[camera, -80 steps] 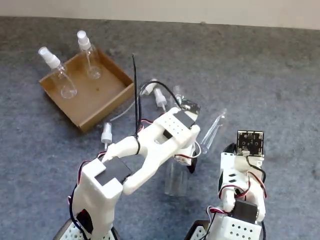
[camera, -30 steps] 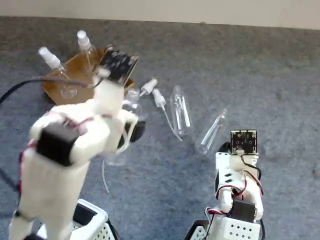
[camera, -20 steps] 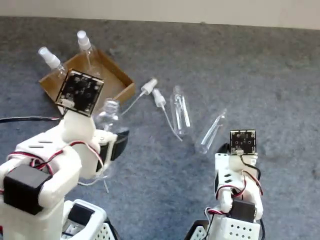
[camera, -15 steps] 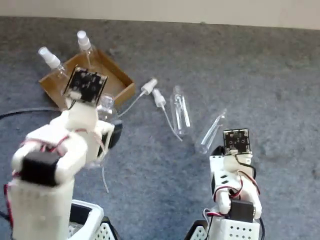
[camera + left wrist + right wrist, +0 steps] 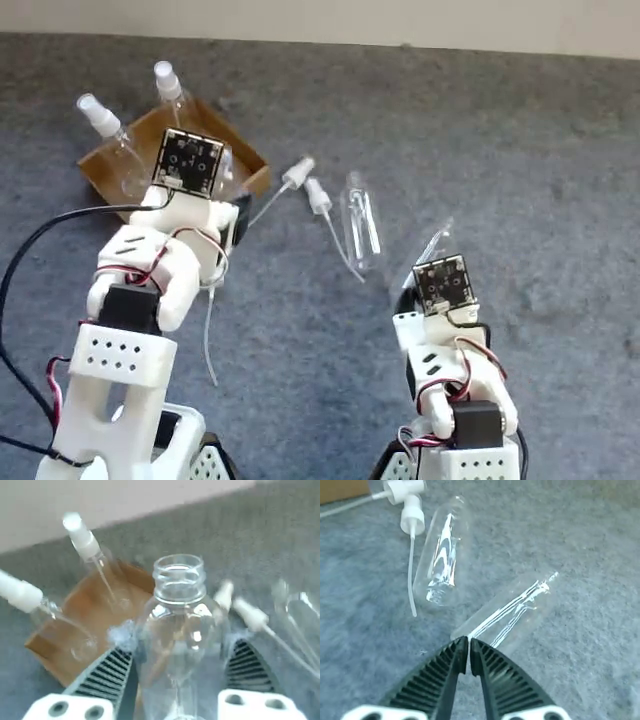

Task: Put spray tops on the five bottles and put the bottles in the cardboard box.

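Clear bottles (image 5: 442, 555), white spray tops (image 5: 412, 519), brown cardboard box (image 5: 92, 607), grey carpet (image 5: 520, 150).

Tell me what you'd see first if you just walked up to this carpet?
First, the see-through bottle with no top, held upright in the left tool right by the cardboard box. In the box stand two capped bottles. Out on the grey carpet lie two bare bottles and three loose spray tops, with the shut right tool near one bottle's end.
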You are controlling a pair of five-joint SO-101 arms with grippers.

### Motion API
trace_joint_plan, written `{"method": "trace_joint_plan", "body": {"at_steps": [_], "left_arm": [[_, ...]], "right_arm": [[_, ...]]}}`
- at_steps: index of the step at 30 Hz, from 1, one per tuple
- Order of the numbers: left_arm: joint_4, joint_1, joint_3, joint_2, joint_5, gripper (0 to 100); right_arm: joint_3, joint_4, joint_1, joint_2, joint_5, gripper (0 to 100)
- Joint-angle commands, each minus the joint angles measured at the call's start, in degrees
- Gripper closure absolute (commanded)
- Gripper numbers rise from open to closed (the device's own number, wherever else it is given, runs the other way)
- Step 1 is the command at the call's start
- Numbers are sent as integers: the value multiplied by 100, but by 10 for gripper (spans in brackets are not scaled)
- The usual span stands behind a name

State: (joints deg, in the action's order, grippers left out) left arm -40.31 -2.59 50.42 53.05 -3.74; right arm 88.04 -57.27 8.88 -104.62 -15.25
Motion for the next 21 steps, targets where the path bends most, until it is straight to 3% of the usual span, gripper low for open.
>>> {"method": "trace_joint_plan", "body": {"at_steps": [1, 5, 12, 21], "left_arm": [[264, -365, 22, 198, 202, 938], [-378, -391, 92, 1226, 756, 938], [-1073, -400, 673, 3029, 747, 938], [-158, -866, 2035, 3978, 765, 938]], "right_arm": [[-488, -13, 75, -48, -62, 985], [-479, -13, 75, -48, -62, 985], [-488, 31, 75, -48, -62, 985], [-558, 4, 75, -40, -62, 985]]}}
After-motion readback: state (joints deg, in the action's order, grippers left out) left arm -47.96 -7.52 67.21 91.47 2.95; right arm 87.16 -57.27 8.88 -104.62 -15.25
